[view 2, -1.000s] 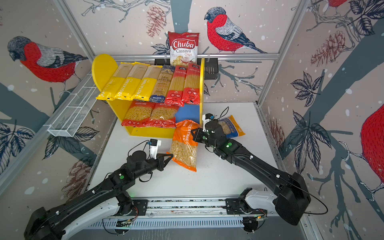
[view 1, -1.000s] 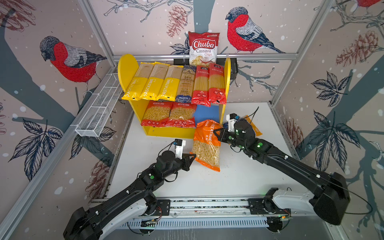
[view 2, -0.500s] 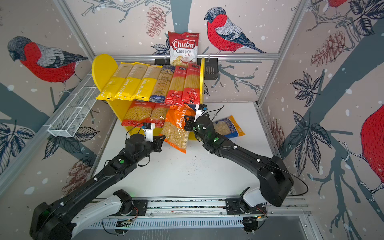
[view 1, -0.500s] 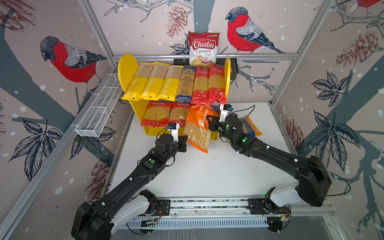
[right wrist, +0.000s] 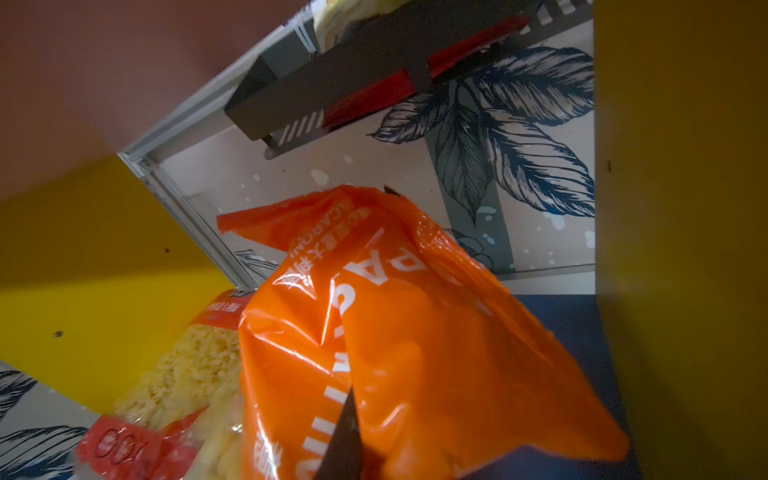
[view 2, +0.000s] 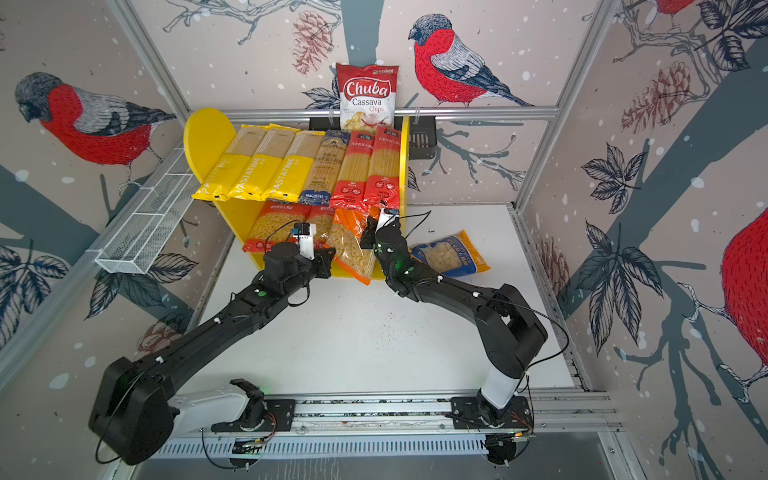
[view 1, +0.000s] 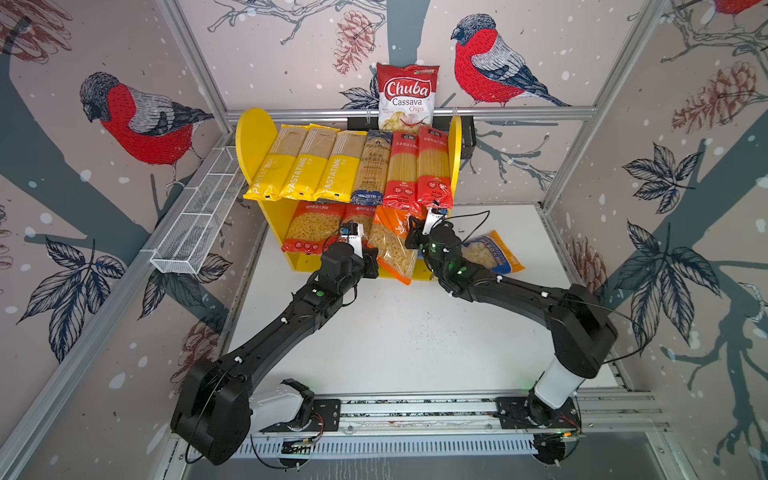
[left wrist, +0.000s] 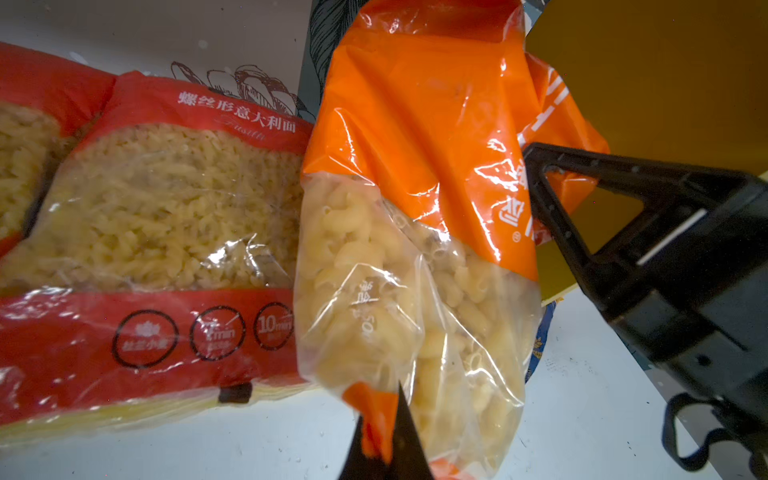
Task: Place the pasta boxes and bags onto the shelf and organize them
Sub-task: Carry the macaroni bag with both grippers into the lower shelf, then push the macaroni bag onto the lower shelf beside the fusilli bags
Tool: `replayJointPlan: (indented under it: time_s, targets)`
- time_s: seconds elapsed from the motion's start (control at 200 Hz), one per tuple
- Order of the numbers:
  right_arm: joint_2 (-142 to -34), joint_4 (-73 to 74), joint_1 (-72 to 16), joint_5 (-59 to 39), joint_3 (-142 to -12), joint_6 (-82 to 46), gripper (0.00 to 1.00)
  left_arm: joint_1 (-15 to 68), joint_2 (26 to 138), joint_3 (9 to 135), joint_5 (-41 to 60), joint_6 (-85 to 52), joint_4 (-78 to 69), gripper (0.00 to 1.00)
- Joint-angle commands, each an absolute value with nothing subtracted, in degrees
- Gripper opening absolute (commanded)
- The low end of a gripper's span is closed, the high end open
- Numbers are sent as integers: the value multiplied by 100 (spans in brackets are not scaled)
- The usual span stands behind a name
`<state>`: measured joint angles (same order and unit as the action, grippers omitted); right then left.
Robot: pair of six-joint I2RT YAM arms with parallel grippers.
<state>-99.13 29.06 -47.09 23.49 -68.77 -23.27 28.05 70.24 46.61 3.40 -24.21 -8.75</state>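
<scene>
An orange macaroni bag (view 1: 392, 245) (view 2: 353, 249) leans with its top inside the lower tier of the yellow-sided shelf (view 1: 255, 137) (view 2: 205, 133) and its bottom over the front edge. My left gripper (view 1: 372, 262) (left wrist: 384, 424) is shut on the bag's bottom seam. My right gripper (view 1: 409, 239) (right wrist: 349, 415) is at the bag's upper right corner; one finger shows and orange film covers the rest. Two red fusilli bags (view 1: 311, 226) (left wrist: 166, 208) lie to its left on the lower tier. Long yellow (view 1: 307, 166), dark blue (view 1: 372, 166) and red packs (view 1: 417, 166) fill the upper board.
A blue pasta bag (view 1: 490, 253) (view 2: 449, 257) lies on the white table right of the shelf, behind my right arm. A Chuba chips bag (view 1: 407, 97) stands in a black basket (view 1: 467, 133) on the back rail. A white wire rack (view 1: 199, 224) hangs on the left wall.
Both grippers have carried the orange bag from the middle of the table back to the shelf. Its top now sits in the lower tier beside the red bags.
</scene>
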Motion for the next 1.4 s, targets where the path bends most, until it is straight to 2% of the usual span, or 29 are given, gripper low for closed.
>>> replayJointPlan:
  time_s: [0.0, 0.08, 0.27, 0.545, 0.63, 0.795, 1.141, 1.396]
  targets:
    - [-10028, 2579, -4719, 2489, -7019, -2281, 31, 2777, 7110, 4721, 612, -2500, -1733, 0]
    - [-9987, 2487, -4727, 2467, -6881, -2424, 42, 2777, 7169, 4685, 649, -2557, -1800, 0]
    - [-9801, 1957, -4785, 2454, -6778, -2671, 56, 2777, 7302, 4662, 824, -2699, -1910, 0]
    - [-10009, 762, -5083, 3316, -7453, -2555, 82, 2773, 7356, 4658, 910, -2854, -1966, 0]
    - [-10101, 367, -5213, 3611, -7709, -2576, 84, 2777, 7382, 4658, 956, -2913, -2004, 0]
    - [-9861, 531, -5403, 3843, -7491, -2587, 85, 2775, 7439, 4667, 975, -2943, -1994, 0]
    - [-9028, 700, -5513, 3529, -6731, -3022, 85, 2776, 7462, 4698, 1052, -3017, -2037, 0]
    - [-8123, 794, -5418, 2255, -5498, -4241, 84, 2809, 7371, 4748, 1243, -3194, -1948, 0]
